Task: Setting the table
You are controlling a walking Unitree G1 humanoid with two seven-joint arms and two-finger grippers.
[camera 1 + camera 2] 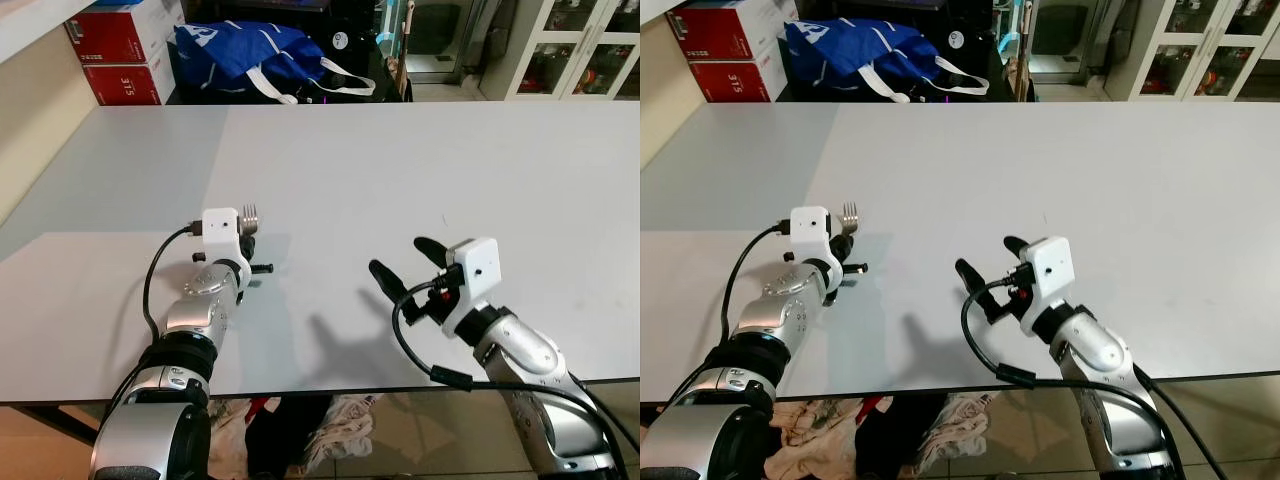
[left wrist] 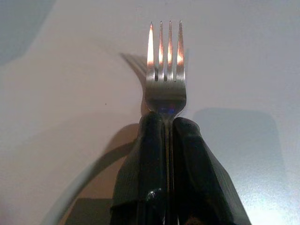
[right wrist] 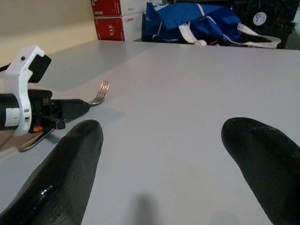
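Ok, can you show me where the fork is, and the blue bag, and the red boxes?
fork (image 2: 165,84): left wrist view, base of the tines.
blue bag (image 1: 250,48): left eye view, its blue cloth.
red boxes (image 1: 120,60): left eye view, front face.

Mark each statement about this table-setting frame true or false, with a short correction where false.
1. The left pincer is shut on the fork. True.
2. The right pincer holds a spoon. False: it is open and holds nothing.
3. A plate sits on the table between the arms. False: bare tabletop lies there.
4. A blue bag lies beyond the table's far edge. True.
5. The fork's tines point away from the robot. True.
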